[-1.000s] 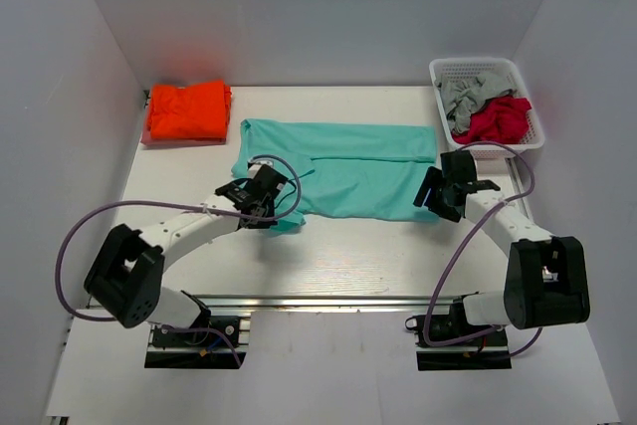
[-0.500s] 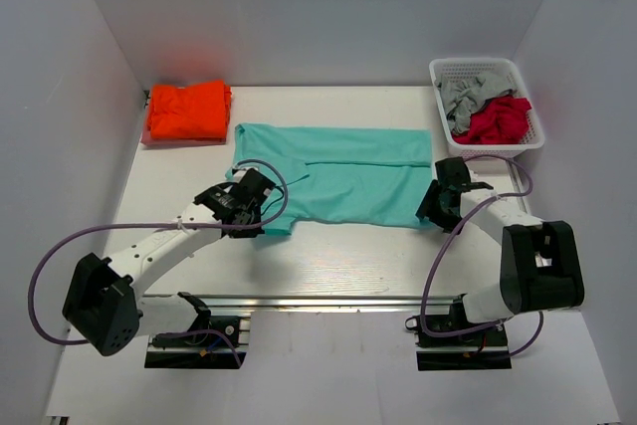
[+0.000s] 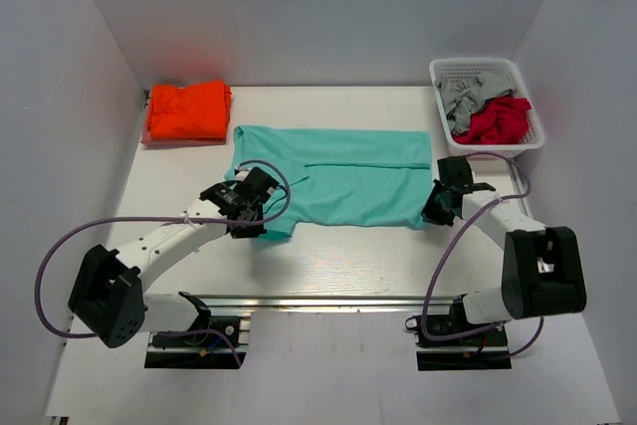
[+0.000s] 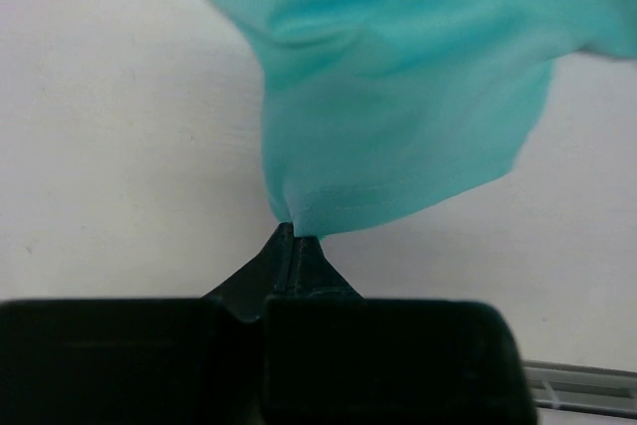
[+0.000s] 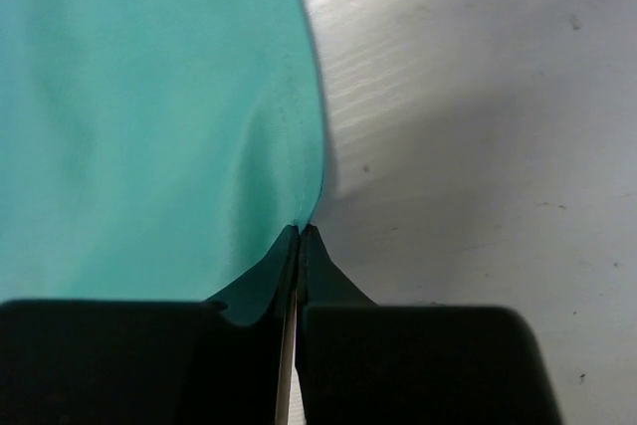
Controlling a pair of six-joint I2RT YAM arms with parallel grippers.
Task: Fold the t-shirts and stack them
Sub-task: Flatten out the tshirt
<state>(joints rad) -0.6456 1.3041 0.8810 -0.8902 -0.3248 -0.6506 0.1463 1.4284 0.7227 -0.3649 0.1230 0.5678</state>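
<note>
**Both claws pinch the near corners of the teal shirt**

Our left gripper [image 4: 296, 246] is clenched on the hem of the mint-teal t-shirt [image 3: 343, 174] at the cloth's 7 o'clock corner, and a small bunched fold rises from the pinch. Our right gripper [image 5: 299, 238] is clenched too, nipping the shirt's edge at its 4 o'clock corner, with only a thin lip of cloth between the jaws. The shirt lies spread lengthwise across the middle of the table [image 3: 338, 266], mostly flat. The folded orange t-shirt [image 3: 187, 111] sits at 10 o'clock, well apart. A white basket [image 3: 474, 61] of grey and red clothes sits at 2 o'clock.

We judge the step to be folding the near edge over towards 12 o'clock. To do it well, we should lift both corners together and level, hold the hem taut between them, and lay it even with the far edge. The right pinch looks shallow and could slip.
</note>
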